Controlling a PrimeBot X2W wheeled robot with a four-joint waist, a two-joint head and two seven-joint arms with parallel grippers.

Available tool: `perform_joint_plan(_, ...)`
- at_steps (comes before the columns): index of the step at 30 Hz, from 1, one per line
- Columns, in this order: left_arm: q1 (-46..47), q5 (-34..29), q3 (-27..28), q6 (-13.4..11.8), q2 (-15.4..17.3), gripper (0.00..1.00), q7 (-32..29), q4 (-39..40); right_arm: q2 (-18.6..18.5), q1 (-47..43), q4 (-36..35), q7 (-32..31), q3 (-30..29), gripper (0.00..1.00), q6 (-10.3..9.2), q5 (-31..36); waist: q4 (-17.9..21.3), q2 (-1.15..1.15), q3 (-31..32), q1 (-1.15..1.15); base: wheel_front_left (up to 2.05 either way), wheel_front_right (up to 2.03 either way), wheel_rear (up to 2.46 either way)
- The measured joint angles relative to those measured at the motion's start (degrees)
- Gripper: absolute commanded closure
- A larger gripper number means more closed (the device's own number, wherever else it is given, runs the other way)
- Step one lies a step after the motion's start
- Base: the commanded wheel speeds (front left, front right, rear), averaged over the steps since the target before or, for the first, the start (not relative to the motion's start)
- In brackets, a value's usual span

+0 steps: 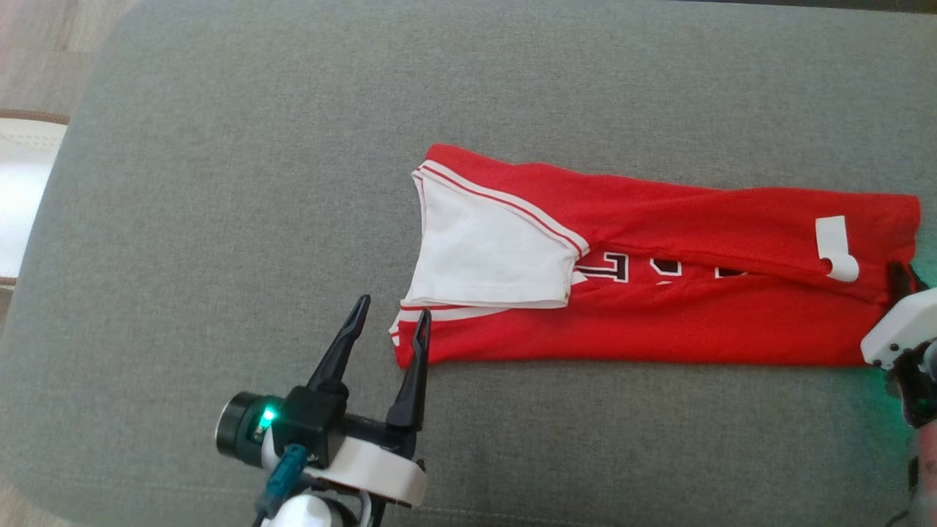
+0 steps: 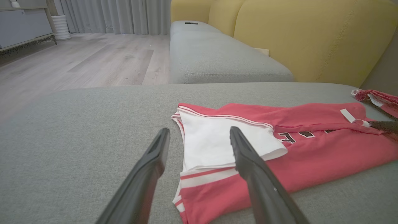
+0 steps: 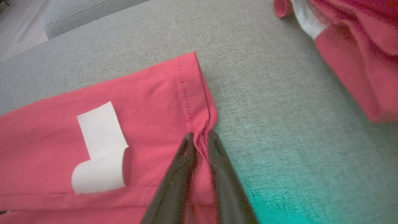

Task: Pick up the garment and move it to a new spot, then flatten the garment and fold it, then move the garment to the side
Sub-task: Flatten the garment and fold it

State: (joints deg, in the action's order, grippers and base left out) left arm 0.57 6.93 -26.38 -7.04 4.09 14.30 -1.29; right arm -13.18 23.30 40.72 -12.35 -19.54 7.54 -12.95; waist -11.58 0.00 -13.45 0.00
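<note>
The right gripper (image 3: pixel 200 136) pinches the red garment (image 1: pixel 659 307) at three o'clock (black letters (image 1: pixel 611 265) too hidden to read); left gripper (image 1: pixel 392 307) stands wide.

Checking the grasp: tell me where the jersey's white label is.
The white label lies on the red jersey near its right end in the head view; in the right wrist view it sits left of the right hand, which pinches the hem.

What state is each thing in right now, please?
Garment: folded into a long strip, lying on cushion.
White label: free end curled.
Left gripper: fingers open, by white sleeve.
Right gripper: fingers shut on hem.
Second red garment: bunched, lying apart.
</note>
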Motion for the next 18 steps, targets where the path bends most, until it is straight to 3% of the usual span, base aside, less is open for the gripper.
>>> perform_joint_plan(9, 0.0, -0.4, 1.3, 0.5, -0.5, 0.0, 0.0, -0.4, -2.7, -0.2, -3.3, 0.2, 2.9, 1.0, 0.0, 3.8, 2.4, 0.0, 0.1, 0.0, 0.0, 0.0, 0.0)
perform_joint_plan(14, 0.0, -0.8, 1.8, 1.0, -0.7, 0.0, 0.0, -1.2, -9.0, 0.0, -10.7, -3.6, 4.2, 1.0, 0.0, 6.4, 4.4, 0.0, 1.1, 0.0, 0.0, 0.0, 0.0)
perform_joint_plan(18, 0.0, -0.7, 2.0, 1.1, -0.7, 0.0, 0.0, -2.0, -9.4, 0.8, -17.6, -7.0, 5.9, 1.0, 0.0, 6.6, 5.0, 0.0, 2.1, 0.0, 0.0, 0.0, 0.0)
